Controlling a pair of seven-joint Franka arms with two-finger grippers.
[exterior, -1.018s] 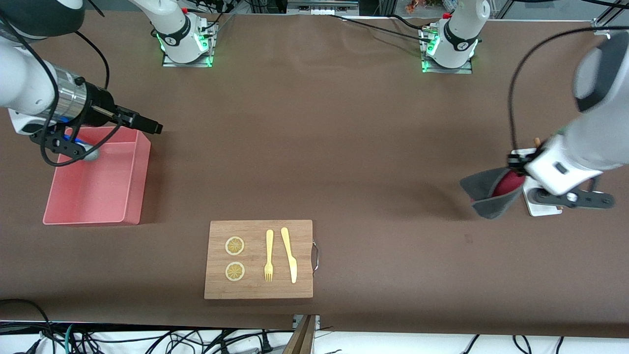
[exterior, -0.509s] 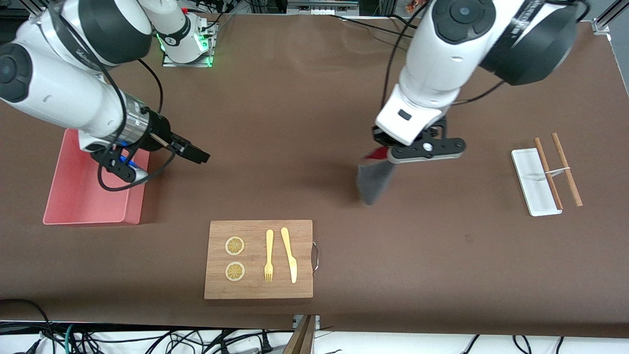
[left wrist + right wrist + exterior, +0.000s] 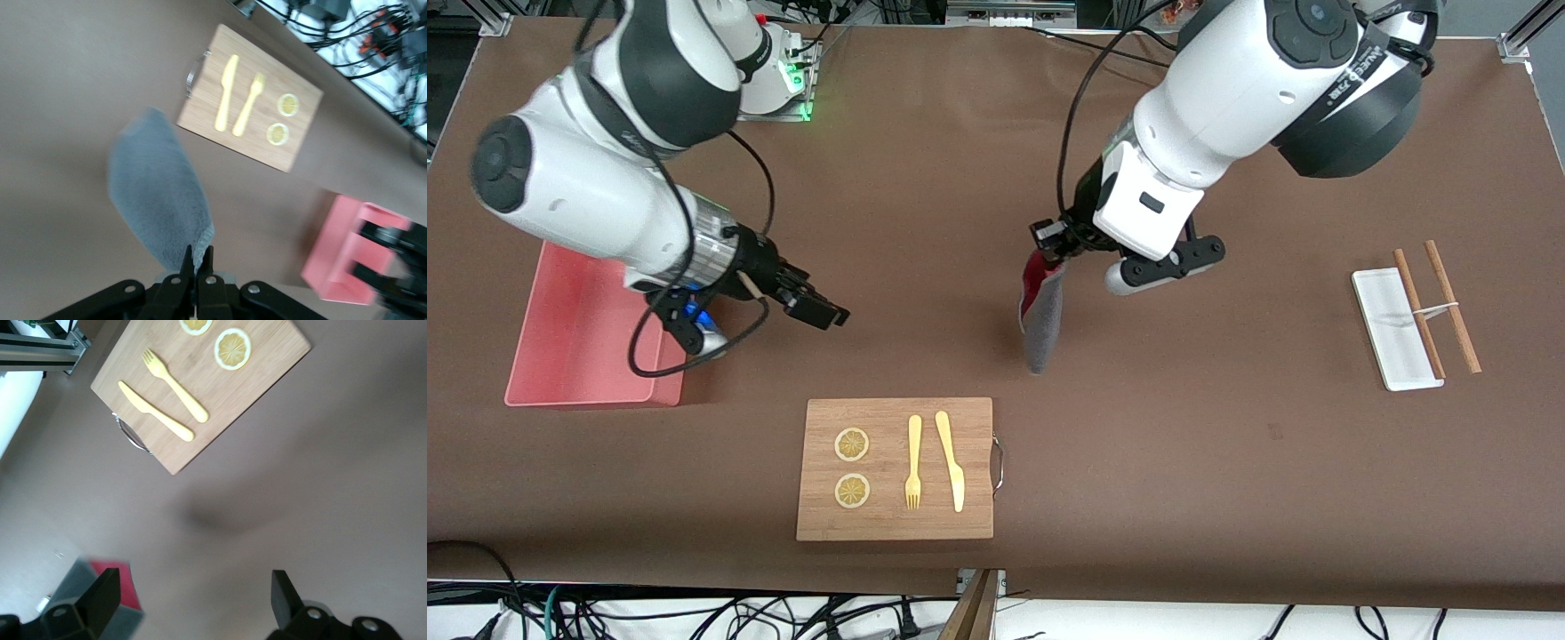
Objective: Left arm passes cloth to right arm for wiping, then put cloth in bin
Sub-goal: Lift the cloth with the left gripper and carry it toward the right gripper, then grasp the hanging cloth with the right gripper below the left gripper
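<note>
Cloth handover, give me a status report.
Left end effector shut on cloth, dangling over bare table mid-span. Right end effector open, empty, beside the bin. Nothing between them.

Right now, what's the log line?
left claw: shut on cloth, over table | right claw: open, beside bin | handover pending

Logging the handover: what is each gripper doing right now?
Left gripper: shut on the crimson-pink terry cloth with grey reverse, which hangs over the brown table.
Right gripper: open, holding nothing, over the table beside the salmon-pink plastic bin.
</note>
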